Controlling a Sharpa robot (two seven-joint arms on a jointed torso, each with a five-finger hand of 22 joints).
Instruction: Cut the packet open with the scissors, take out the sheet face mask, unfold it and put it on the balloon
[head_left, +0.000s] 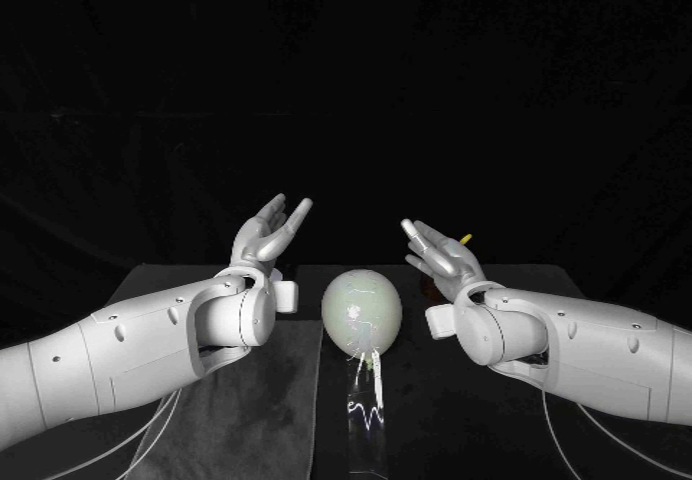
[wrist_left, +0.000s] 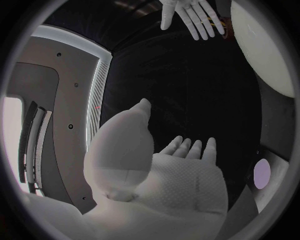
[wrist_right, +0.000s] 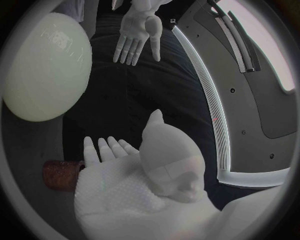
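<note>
Balloon (head_left: 361, 310) sits mid-worktop in the head view, left hand (head_left: 270, 235) and right hand (head_left: 440, 252) raised either side, fingers spread, empty. Left wrist view: palm bare. Right wrist view: same. Looks light, slick, ready to roll; cradle its sides softly.

1. The balloon (wrist_right: 47, 65) — pale, smooth, rounded — shows against the black table (wrist_right: 150, 110).
2. The right hand (wrist_right: 134, 185) lies near the balloon, palm flat, fingers apart, holding nothing.
3. The left hand (wrist_right: 139, 32) hangs just past the balloon — fingers spread, empty.
4. A reddish-brown cylinder (wrist_right: 61, 174) lies near the balloon, just beside the right hand's fingers.
</note>
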